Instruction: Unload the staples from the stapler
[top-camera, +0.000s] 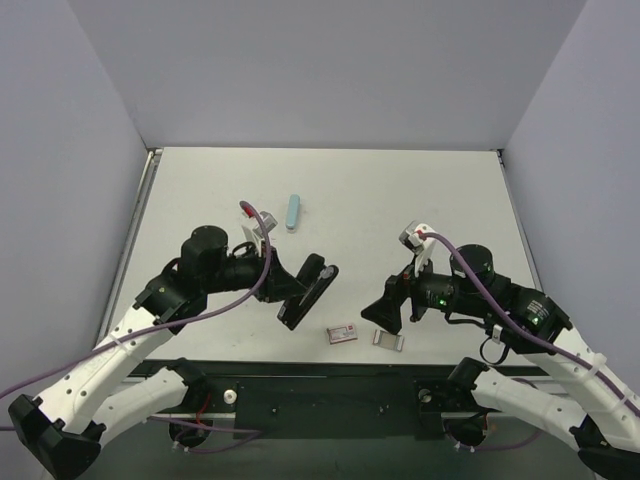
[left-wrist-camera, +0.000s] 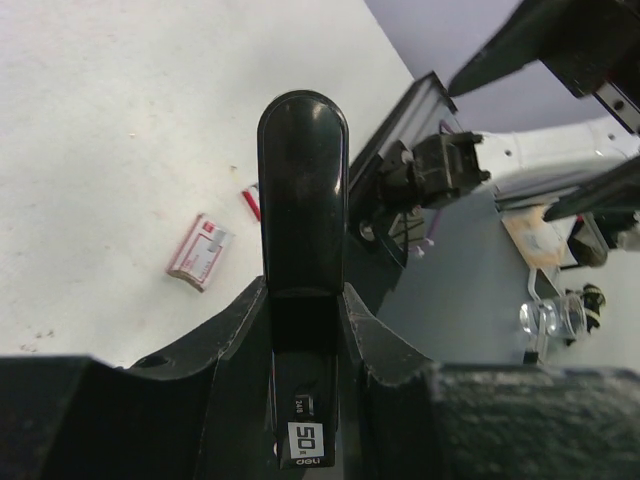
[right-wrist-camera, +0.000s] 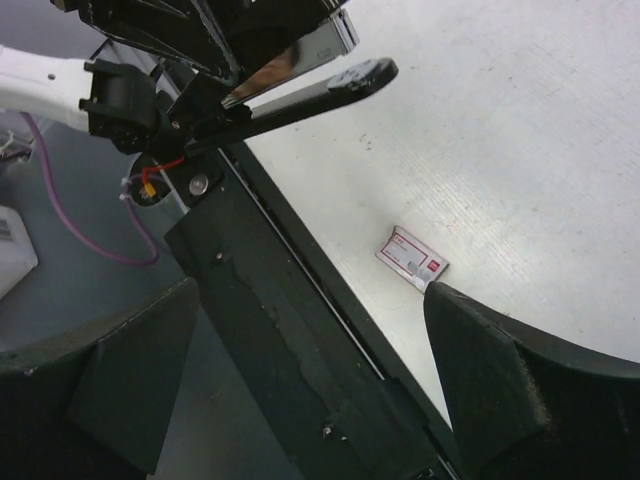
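Observation:
The black stapler (top-camera: 306, 290) is held off the table in my left gripper (top-camera: 296, 284), which is shut on its rear end. In the left wrist view its rounded black top (left-wrist-camera: 302, 190) sticks out forward between the fingers (left-wrist-camera: 232, 330). In the right wrist view the stapler (right-wrist-camera: 320, 88) shows at the top, its black arm a little apart from a shiny metal rail. My right gripper (top-camera: 384, 312) is open and empty, high over the table near its front edge, right of the stapler and apart from it; its jaws stand wide in the right wrist view (right-wrist-camera: 310, 385).
A small red-and-white staple box (top-camera: 342, 333) lies near the front edge, also seen in both wrist views (left-wrist-camera: 199, 250) (right-wrist-camera: 412, 256). A small grey packet (top-camera: 389, 339) lies beside it. A pale blue bar (top-camera: 292, 212) lies further back. The black table rail (right-wrist-camera: 280, 330) runs along the front edge.

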